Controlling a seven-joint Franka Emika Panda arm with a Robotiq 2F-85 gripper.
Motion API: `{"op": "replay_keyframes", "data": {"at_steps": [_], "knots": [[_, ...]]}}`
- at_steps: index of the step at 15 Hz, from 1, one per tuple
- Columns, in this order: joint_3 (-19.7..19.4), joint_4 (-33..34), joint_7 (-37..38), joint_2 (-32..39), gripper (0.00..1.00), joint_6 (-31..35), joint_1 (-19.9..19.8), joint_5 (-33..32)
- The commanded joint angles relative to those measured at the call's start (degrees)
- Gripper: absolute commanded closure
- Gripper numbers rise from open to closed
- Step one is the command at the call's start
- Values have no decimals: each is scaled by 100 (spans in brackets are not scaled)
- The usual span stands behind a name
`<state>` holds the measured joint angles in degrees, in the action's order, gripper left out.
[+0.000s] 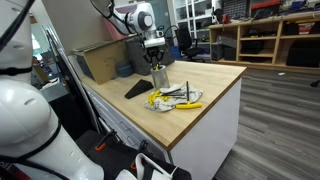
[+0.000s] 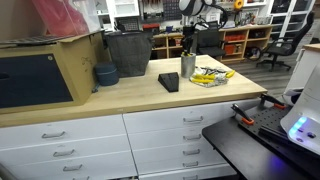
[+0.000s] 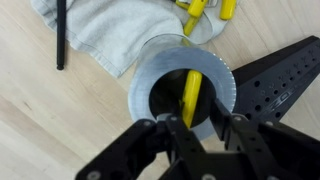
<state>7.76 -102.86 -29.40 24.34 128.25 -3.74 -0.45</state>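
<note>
My gripper [image 3: 200,125] hangs straight over a metal cup [image 3: 150,75] on the wooden counter. A yellow tool [image 3: 191,95] stands inside the cup, between my fingertips and against one finger. A gap shows on its other side, so the jaws look slightly open. In both exterior views the gripper [image 1: 155,58] [image 2: 189,45] is just above the cup [image 1: 159,76] [image 2: 188,66]. A grey cloth [image 3: 110,30] lies beside the cup with more yellow tools [image 3: 205,10] and a black rod [image 3: 60,35] on it.
A black perforated block [image 3: 275,85] [image 2: 169,82] lies next to the cup. A cardboard box [image 2: 40,70], a dark bin [image 2: 127,52] and a blue bowl [image 2: 105,74] stand further along the counter [image 1: 200,115]. The cloth with tools [image 2: 208,76] is near the counter's end.
</note>
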Motion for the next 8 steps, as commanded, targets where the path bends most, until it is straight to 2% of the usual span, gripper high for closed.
{"op": "replay_keyframes", "data": {"at_steps": [1, 3, 4, 8], "knots": [[-71, 86, -32, 52, 87, 117, 51, -46], [-77, 59, -44, 39, 100, 173, 37, -51], [-76, 46, -45, 29, 96, 186, 33, -44], [-89, -106, 4, -193, 96, 111, 44, -78]]}}
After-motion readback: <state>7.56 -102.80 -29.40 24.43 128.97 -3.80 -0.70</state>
